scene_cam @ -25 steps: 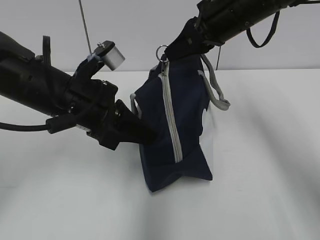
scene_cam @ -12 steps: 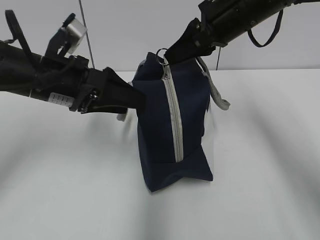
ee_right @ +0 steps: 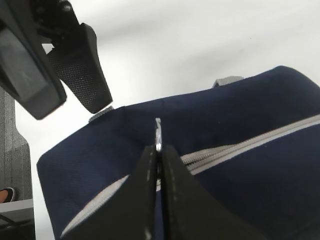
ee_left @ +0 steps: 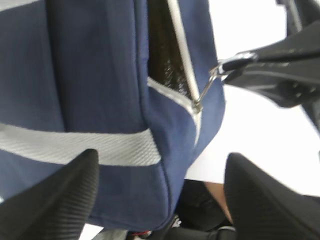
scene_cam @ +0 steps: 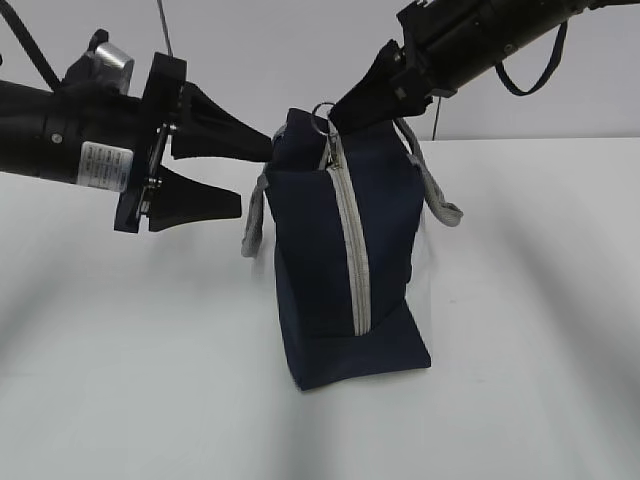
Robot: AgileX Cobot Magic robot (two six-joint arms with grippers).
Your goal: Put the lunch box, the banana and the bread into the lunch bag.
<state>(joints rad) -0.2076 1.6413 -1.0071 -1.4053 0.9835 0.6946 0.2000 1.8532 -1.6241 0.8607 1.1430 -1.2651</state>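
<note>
The navy lunch bag [scene_cam: 330, 260] stands on end on the white table, its grey zipper [scene_cam: 350, 250] running down the side that faces me. My right gripper [scene_cam: 335, 118] is shut on the metal ring pull [scene_cam: 322, 108] at the bag's top; the right wrist view shows its fingers [ee_right: 150, 170] pinching the ring pull [ee_right: 158, 132]. My left gripper [scene_cam: 255, 177] is open and empty, with its jaws either side of the bag's upper left corner [ee_left: 161, 159]. In the left wrist view the zipper gapes a little beside the ring pull [ee_left: 220, 75]. The lunch box, banana and bread are out of view.
A grey webbing handle [scene_cam: 438, 195] hangs off the bag's right side and another [scene_cam: 255, 220] off its left. A thin pole [scene_cam: 165, 35] stands at the back against the grey wall. White tabletop [scene_cam: 520, 330] lies around the bag.
My left gripper has risen from the bag's lower left side to its upper left corner and opened. The bag stands at much the same slant as before. The right gripper has kept its hold.
</note>
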